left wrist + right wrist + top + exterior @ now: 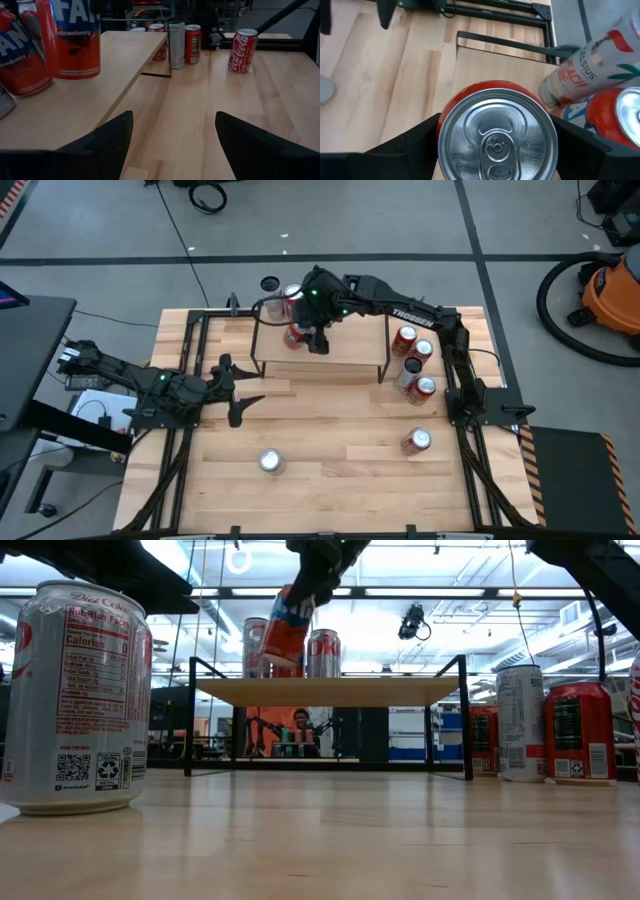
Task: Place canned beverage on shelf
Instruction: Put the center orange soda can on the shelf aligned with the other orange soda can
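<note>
1. The red can [497, 132] sits between the fingers of the right tool [318, 338], gripped by its sides, top up in the right wrist view. In the low view it hangs tilted, clear above the shelf [325, 691], near that board's left end as the low view shows it.
2. The step in hand looks like the placing itself: the can has been brought over the shelf but is not yet set down.
3. The next move probably calls for righting the can, lowering it until its base meets the board, and only then letting go. Free space is tight, since other cans already stand just beside it on the shelf.
4. Readable writing: a pale can [590, 70] beside the held one reads "CELSIUS" with "PEACH" under it. In the left wrist view a red can [75, 37] on the shelf shows "strawberry" under large letters cut off by the frame.
5. Farther out, a silver can [72, 695] standing on the table [340, 430] reads "Diet Coke", with a nutrition panel and a QR code. A red can [242, 50] standing alone carries the Coca-Cola script.
6. The left tool [238, 392] waits high over the table, left of the shelf, fingers wide apart and empty.
</note>
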### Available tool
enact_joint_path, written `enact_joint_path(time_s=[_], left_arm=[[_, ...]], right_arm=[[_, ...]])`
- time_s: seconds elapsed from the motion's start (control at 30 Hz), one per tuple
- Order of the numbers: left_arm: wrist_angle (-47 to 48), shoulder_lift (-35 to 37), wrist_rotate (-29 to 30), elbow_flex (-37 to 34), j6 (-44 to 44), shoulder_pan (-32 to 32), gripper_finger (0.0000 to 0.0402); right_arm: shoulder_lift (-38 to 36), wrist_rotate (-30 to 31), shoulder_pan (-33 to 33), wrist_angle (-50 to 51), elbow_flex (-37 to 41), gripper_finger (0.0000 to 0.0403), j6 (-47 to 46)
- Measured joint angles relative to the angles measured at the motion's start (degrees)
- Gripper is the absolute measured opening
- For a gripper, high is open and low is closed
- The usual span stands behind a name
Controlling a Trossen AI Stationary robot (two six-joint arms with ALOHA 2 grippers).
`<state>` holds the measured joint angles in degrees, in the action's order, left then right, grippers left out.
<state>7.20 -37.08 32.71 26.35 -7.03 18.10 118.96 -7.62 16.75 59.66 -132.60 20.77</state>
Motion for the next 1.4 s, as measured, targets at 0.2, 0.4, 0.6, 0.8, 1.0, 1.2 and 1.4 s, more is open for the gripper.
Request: enact_joint_path(time_s=[0.2, 0.4, 0.6, 0.8, 1.0, 1.2, 1.4], left_arm=[[-0.1, 0.0, 0.0, 0.0, -0.8, 0.0, 0.0292], [-0.1, 0.0, -0.1, 0.0, -1.3, 0.1, 0.0292], [-0.1, 0.0, -0.6, 0.0, -1.4, 0.1, 0.0292], [0.0, 0.0, -0.6, 0.0, -1.5, 0.1, 0.0292], [0.0, 0.0, -0.6, 0.0, -1.4, 0.1, 0.0292], [0.0, 0.0, -0.6, 0.0, -1.4, 0.1, 0.0292], [0.0, 0.0, -0.6, 0.0, -1.4, 0.1, 0.0292]], right_arm=[[1.5, 0.0, -0.1, 0.4, 0.1, 0.032, 0.0], [2.9, 1.8, -0.1, 0.8, 0.0, 0.032, -0.2], [2.9, 1.4, -0.1, 0.8, 0.0, 0.0321, -0.1], [2.9, -0.1, -0.1, 1.3, 0.0, 0.0321, 0.0], [2.9, -1.1, -0.1, 1.8, 0.0, 0.0321, 0.0], [2.9, -1.2, -0.1, 2.2, 0.0, 0.0331, 0.0], [3.1, 0.5, -0.2, 2.4, 0.0, 0.0355, 0.0]])
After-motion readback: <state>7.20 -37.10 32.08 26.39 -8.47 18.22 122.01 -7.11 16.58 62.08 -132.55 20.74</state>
